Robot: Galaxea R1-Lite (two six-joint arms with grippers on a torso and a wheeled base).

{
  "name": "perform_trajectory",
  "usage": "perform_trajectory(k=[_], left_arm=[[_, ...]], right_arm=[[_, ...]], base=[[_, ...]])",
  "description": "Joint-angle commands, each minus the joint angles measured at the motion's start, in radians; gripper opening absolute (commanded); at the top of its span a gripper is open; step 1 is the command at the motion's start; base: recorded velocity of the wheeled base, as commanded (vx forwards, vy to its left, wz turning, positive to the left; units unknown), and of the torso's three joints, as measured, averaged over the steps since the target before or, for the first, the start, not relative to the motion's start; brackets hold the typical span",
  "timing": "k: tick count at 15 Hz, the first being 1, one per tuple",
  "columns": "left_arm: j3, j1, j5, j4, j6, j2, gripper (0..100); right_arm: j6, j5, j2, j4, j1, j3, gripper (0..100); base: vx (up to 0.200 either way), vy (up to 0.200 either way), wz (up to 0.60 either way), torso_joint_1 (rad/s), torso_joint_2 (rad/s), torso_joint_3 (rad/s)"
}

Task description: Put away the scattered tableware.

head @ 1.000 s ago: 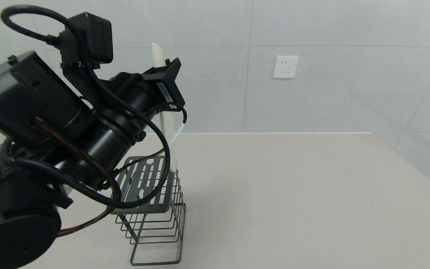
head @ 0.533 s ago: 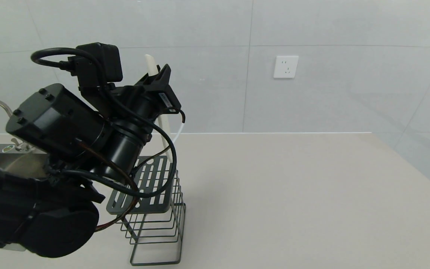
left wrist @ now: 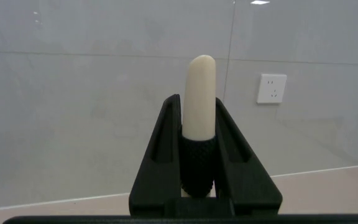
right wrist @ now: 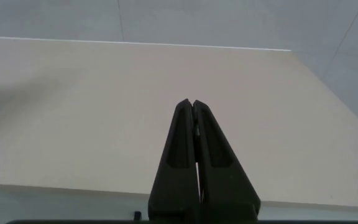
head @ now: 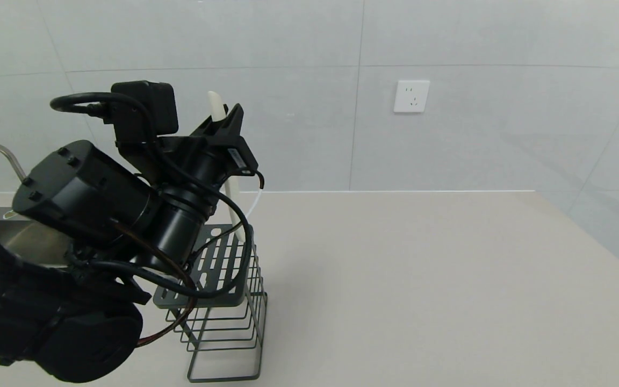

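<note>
left jaws clamp smooth cream rounded handle [left wrist: 199, 99] | above wire rack [head: 229, 279] | right jaws closed

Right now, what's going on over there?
The left claw is shut on a cream utensil and holds it nearly upright over the dark wire rack on the counter. The utensil's lower end reaches the rack's slotted top; I can't tell whether it is in a slot. The right claw is shut with nothing in it, out over bare counter.
</note>
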Motion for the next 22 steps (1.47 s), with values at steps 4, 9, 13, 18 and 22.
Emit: perform_trajectory(k=[4,9,13,18,22], left_arm=[[-0.003,-0.006,0.001,-0.002,0.046,0.013,0],[-0.023,-0.031,0.002,-0.002,0.056,0.028,0],[-0.025,-0.026,0.002,-0.002,0.064,0.022,0],[-0.032,-0.008,0.002,-0.002,0.067,0.024,0],[-0.028,-0.006,0.002,-0.002,0.070,0.027,0]], right_arm=[[0.068,-0.004,0.001,0.007,0.000,0.000,0],[0.069,-0.004,-0.001,0.007,0.000,0.000,0],[0.069,-0.003,-0.001,0.007,0.000,0.000,0],[0.069,-0.003,-0.001,0.007,0.000,0.000,0],[0.069,-0.003,-0.001,0.008,0.000,0.000,0]], base=[[0.000,0.000,0.00,0.000,0.00,0.000],[0.000,0.000,0.00,0.000,0.00,0.000],[0.000,0.000,0.00,0.000,0.00,0.000],[0.000,0.000,0.00,0.000,0.00,0.000],[0.000,0.000,0.00,0.000,0.00,0.000]])
